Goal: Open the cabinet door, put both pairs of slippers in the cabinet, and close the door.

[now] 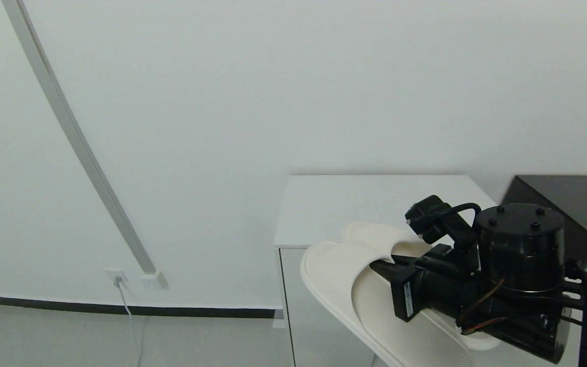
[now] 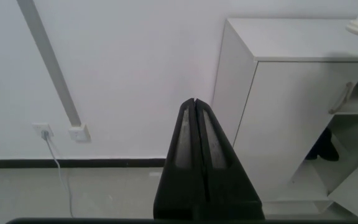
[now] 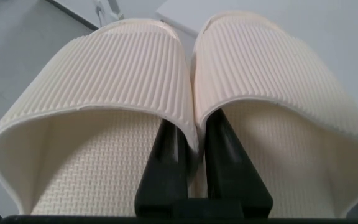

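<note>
Two slippers (image 3: 129, 74) clamped between right pincer (image 3: 194, 142).

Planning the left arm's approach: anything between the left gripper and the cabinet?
Nothing. In the left wrist view the stretch between the shut left gripper and the white cabinet is bare: just wall and floor.

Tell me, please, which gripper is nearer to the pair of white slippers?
Right. The right gripper is clamped on the slippers, one finger inside each. The left gripper, shut and empty, is well apart, facing the cabinet from its side.
</note>
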`<state>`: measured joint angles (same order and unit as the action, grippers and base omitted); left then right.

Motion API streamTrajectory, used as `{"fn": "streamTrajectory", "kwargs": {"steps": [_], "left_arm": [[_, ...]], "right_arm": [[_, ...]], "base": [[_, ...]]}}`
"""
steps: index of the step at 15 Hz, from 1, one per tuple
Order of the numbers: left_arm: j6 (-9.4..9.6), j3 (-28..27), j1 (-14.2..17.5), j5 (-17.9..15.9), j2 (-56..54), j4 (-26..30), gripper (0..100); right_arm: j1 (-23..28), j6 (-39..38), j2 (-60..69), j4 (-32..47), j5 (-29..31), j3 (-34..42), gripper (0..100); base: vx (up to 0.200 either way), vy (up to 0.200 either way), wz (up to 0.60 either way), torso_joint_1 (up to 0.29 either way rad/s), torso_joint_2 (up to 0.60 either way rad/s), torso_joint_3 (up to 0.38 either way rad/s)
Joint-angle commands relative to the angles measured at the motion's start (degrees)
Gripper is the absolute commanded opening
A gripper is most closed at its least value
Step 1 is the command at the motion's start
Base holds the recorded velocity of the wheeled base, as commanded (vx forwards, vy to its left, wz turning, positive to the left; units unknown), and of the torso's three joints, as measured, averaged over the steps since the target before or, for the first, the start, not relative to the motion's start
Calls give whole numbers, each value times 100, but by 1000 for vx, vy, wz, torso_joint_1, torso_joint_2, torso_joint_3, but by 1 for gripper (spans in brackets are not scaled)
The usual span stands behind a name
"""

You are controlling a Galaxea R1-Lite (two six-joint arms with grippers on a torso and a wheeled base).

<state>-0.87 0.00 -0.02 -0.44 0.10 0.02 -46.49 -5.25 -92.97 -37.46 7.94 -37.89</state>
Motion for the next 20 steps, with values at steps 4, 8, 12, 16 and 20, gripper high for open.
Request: {"fn": "streamTrajectory", "kwargs": {"steps": [4,8,12,16,20], "left_arm": [[-1,0,2,0,-1,-2,0],[-1,0,2,9,-1,-2,0],[-1,0,2,9,-1,-2,0],[-1,0,2,9,-1,-2,0],[-1,0,-6,9,-1,-2,0]], "right_arm": [[0,-2,-29,-16,6,45,0],[-9,-2,-29,-16,6,45,0],[-9,-2,-37,-16,6,45,0],[-9,-2,-37,-16,6,45,0],[-9,-2,-64,-24,6,36,0]], "base": [[0,0,0,0,0,0],[0,0,0,0,0,0],[0,-50,0,1,-2,1],[0,-200,0,-2,4,5],[0,-200,0,8,1,-5]]}}
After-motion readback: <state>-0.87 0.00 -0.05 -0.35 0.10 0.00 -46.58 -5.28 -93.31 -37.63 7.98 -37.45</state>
